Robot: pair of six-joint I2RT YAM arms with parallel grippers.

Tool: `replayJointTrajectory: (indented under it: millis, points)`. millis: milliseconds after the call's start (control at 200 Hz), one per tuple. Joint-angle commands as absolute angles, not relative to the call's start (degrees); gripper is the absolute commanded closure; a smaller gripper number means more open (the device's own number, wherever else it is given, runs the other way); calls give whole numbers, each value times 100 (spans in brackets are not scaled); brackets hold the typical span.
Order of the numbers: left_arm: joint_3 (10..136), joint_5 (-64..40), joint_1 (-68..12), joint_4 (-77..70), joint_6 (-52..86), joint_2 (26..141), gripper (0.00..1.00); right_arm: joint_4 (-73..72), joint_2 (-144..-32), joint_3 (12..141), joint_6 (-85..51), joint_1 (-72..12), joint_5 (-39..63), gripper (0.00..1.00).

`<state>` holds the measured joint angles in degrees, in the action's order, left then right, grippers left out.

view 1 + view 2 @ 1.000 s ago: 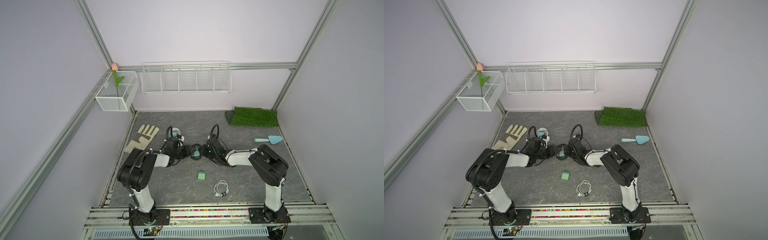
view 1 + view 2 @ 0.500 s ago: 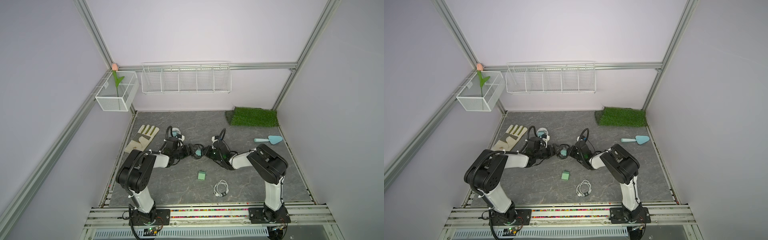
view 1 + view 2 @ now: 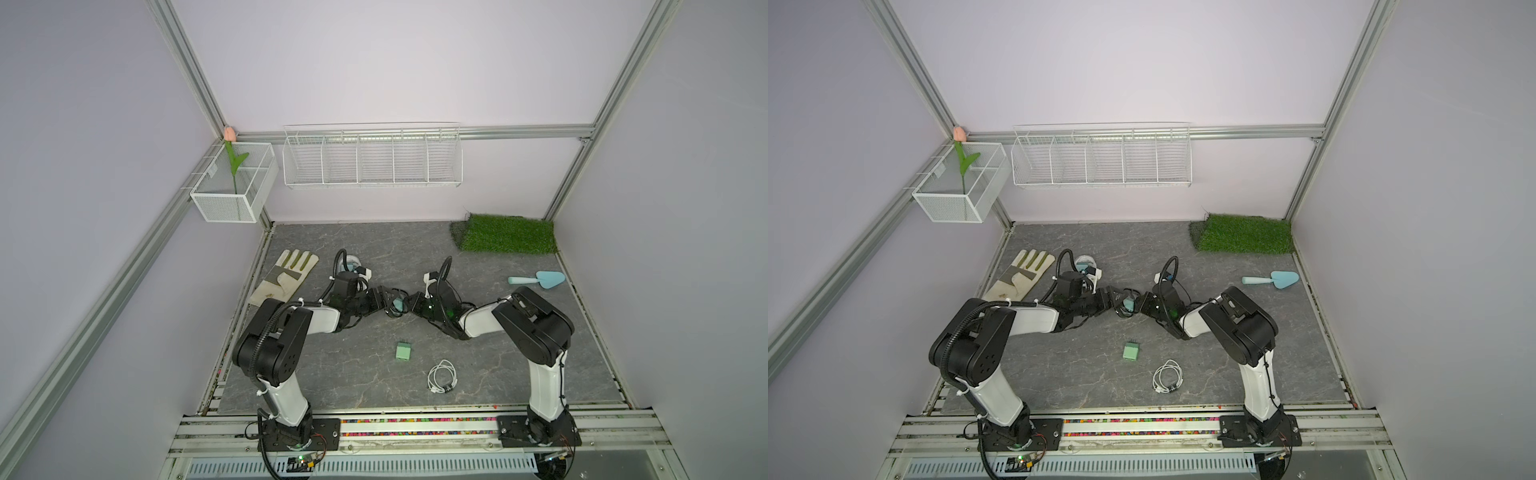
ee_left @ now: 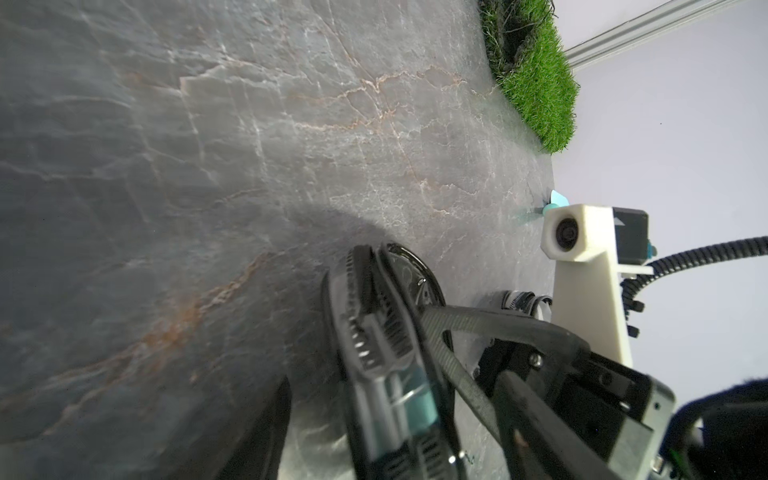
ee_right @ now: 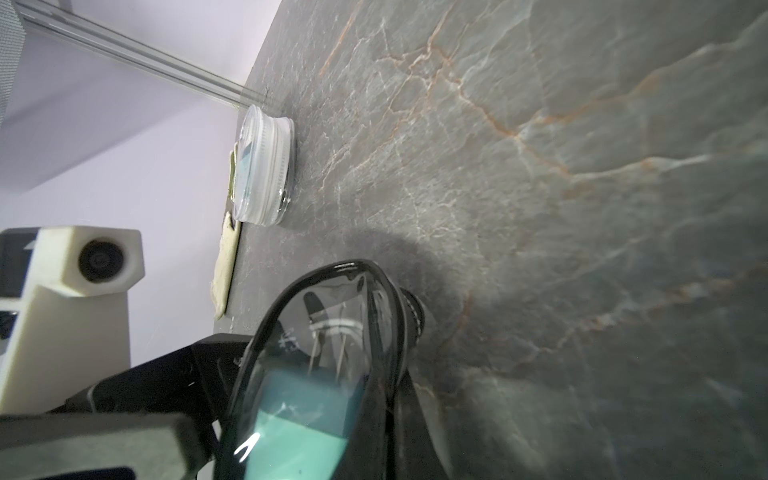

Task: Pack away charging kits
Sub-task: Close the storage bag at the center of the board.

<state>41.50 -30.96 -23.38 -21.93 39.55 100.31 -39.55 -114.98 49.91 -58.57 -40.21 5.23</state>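
Change: compared with a second ago, the right arm's wrist sits slightly further back toward its own side. The black zip-rimmed round case with a clear window (image 4: 359, 328) is between the two grippers as before. The loose block and loose cable lie where they lay.
Held container: the black case lies base down on the grey marbled stone worktop (image 3: 332, 374), its two halves gaping slightly.
Its contents: a teal square charger block (image 5: 303, 415) shows through the window. A white strand is beside it, but I cannot tell whether it is a cable.
Second container: a white-rimmed round clear case (image 5: 272, 166) lies flat behind the left arm's wrist, with something pale blue inside.
Wall containers: a white wire shelf basket (image 3: 372, 162) hangs on the back wall. A white mesh box (image 3: 232, 199) on the left wall holds an artificial tulip (image 3: 230, 133).
Left gripper (image 3: 382, 302): jaws apart beside the black case, with the one finger in view clear of its side.
Right gripper (image 3: 411, 301): closed, fingertips pinched on the black case's rim from the opposite side.
Loose kit: a mint-green square charger block (image 3: 403, 351) lies flat on the worktop, nearer the arm bases than both grippers and apart from them. A coiled white cable (image 3: 442, 376) lies near it, toward the right arm's base.
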Motion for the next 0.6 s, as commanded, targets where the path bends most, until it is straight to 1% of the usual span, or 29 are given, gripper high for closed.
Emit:
replayJointTrajectory:
  millis: [0,100,225,315,540,595]
  points:
    - [4394,-3113,-2366,-1887,3767,9932,22,-3174,-11479,5001,-5617,-4168,568,93]
    - [4471,-3160,-2388,-1755,3697,9968,22,-2967,-11439,5316,-5479,-4252,515,93]
    - [4469,-3230,-2404,-1758,3683,10111,33,-2830,-11441,5425,-5414,-4320,468,93]
    - [4496,-3290,-2400,-1769,3674,10223,39,-2830,-11455,5439,-5405,-4329,440,93]
    - [4604,-3504,-2421,-1793,3652,10437,39,-2786,-11400,5449,-5304,-4384,370,93]
    - [4631,-3557,-2417,-1800,3657,10492,42,-2738,-11386,5491,-5271,-4409,369,93]
